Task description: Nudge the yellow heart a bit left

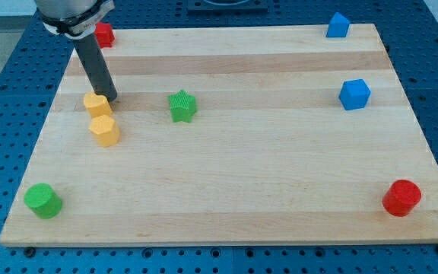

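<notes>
So the wooden board (226, 183) fills most of the view, blocks scattered round its edges. My rod comes down at the far left, and my tip (112, 99) sits right at the far-right corner of the yellow heart (96, 104), touching it or near enough. There's no gripper here, just a bare rod, so nothing opens or shuts. The heart lies just left of my tip, so pushing left looks like the way to go. A yellow hexagon (105, 130) sits just in front of the heart.
</notes>
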